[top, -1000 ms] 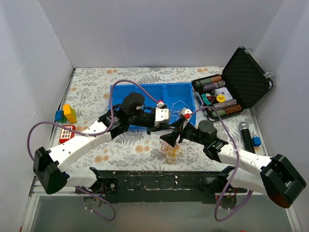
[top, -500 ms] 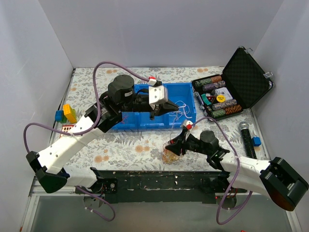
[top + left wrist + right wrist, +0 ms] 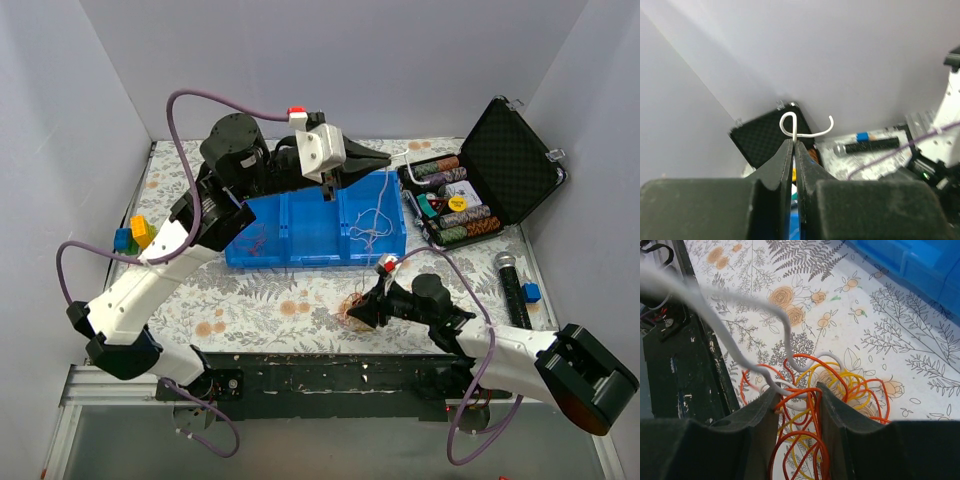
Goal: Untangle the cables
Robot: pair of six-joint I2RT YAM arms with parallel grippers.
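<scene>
My left gripper (image 3: 386,160) is raised high over the back right of the blue bin (image 3: 300,228). It is shut on a white cable (image 3: 788,121) whose curled end sticks out past the tips of my left gripper (image 3: 794,142). Low on the table near the front edge, my right gripper (image 3: 358,312) is partly open around strands of a tangle of orange and yellow cables (image 3: 850,385). Several strands lie between the parted jaws of my right gripper (image 3: 797,395). A white cable (image 3: 705,305) runs up out of that tangle. Loose white cables (image 3: 372,222) lie in the bin's right compartment.
An open black case (image 3: 505,160) with poker chips stands at the back right. A black microphone (image 3: 509,280) and a small blue cube (image 3: 531,292) lie by the right wall. Coloured blocks (image 3: 138,234) sit at the left. Dark red cables (image 3: 258,238) lie in the bin's left compartment.
My left arm has risen and swung back and to the right, drawing the white cable up. My right gripper has sunk toward the front edge, its jaws partly open in the orange and yellow tangle.
</scene>
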